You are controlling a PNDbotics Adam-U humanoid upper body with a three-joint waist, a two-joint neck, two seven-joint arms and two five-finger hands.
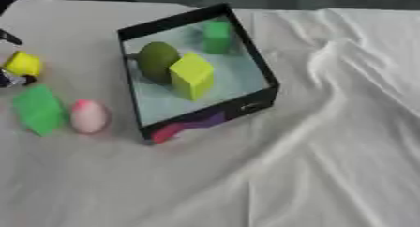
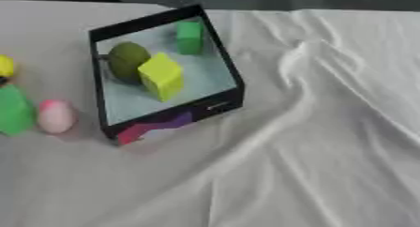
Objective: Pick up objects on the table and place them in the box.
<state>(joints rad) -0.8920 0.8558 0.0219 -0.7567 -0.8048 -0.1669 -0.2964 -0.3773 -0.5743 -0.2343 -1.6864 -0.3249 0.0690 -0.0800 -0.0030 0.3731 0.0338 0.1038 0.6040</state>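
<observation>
So, a rumpled white cloth (image 1: 328, 141) covers the counter. On it sits the black open-topped box (image 1: 256, 57), already holding 3 pieces. Left of it lie a chunky green block (image 1: 38, 109), a pink egg (image 1: 88, 116) and a yellow block (image 1: 22, 64) beside a dark left hand (image 1: 10, 78); I cannot tell its fingers' state. That egg may roll off down a fold. No writing is legible.
</observation>
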